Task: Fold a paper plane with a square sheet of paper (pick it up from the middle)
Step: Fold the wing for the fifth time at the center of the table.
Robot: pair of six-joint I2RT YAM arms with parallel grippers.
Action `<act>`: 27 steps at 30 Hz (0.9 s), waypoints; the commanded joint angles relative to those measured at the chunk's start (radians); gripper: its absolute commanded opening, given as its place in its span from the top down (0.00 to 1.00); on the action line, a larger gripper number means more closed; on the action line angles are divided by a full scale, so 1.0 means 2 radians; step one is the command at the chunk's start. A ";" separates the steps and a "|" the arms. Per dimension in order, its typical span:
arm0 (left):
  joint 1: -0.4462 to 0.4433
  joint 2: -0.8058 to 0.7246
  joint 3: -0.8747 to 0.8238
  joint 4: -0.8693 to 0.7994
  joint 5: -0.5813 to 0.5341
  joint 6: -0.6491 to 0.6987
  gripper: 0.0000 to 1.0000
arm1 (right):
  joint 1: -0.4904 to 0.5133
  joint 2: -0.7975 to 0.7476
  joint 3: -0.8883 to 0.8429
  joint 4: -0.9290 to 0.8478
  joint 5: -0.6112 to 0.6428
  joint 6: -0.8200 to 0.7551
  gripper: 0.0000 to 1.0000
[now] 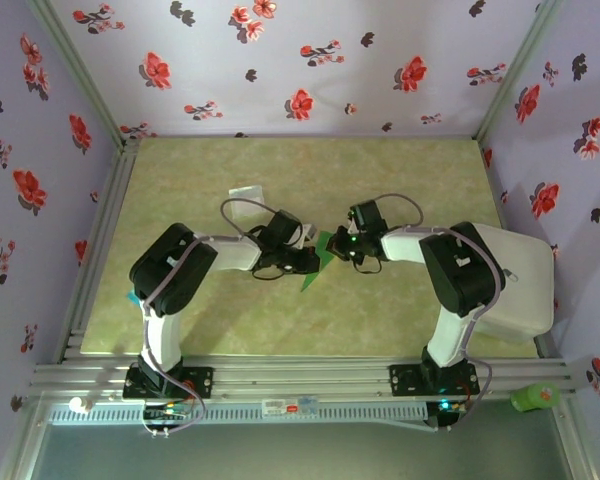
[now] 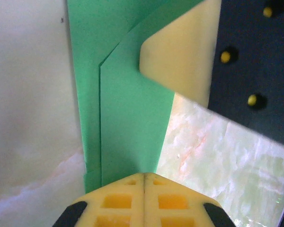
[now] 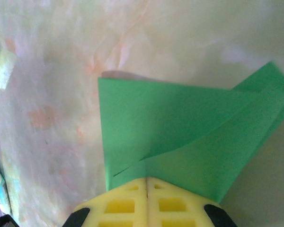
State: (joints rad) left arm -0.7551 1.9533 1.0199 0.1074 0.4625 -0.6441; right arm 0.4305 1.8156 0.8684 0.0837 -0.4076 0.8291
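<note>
The bright green sheet of paper [image 1: 314, 266] is folded into a narrow shape of overlapping layers, with a point towards the near edge. Both grippers meet at it over the middle of the table [image 1: 400, 180]. My left gripper [image 1: 302, 258] comes in from the left, and its yellow fingers are shut on one edge of the folded paper [image 2: 128, 118]. My right gripper [image 1: 342, 247] comes in from the right, shut on the opposite edge of the green paper [image 3: 180, 123]. In the left wrist view the right gripper's cream fingertip [image 2: 180, 56] lies over the paper's far end.
A small pale square packet [image 1: 245, 193] lies on the table behind the left arm. A white cover [image 1: 525, 285] stands at the right edge beside the right arm. A green object [image 1: 535, 397] sits on the front rail at the right. Flowered walls close three sides.
</note>
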 commanded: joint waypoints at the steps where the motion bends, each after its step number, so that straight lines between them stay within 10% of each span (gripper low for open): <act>1: -0.010 0.022 -0.045 -0.110 -0.015 -0.001 1.00 | -0.032 -0.004 0.002 -0.024 0.059 -0.009 0.94; 27: -0.011 0.001 -0.075 -0.081 -0.008 -0.039 1.00 | -0.054 -0.082 0.019 -0.070 0.020 -0.030 0.90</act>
State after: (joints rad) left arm -0.7605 1.9175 0.9470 0.1612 0.4801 -0.6792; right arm 0.2947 1.6924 0.9379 -0.0566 -0.3176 0.7876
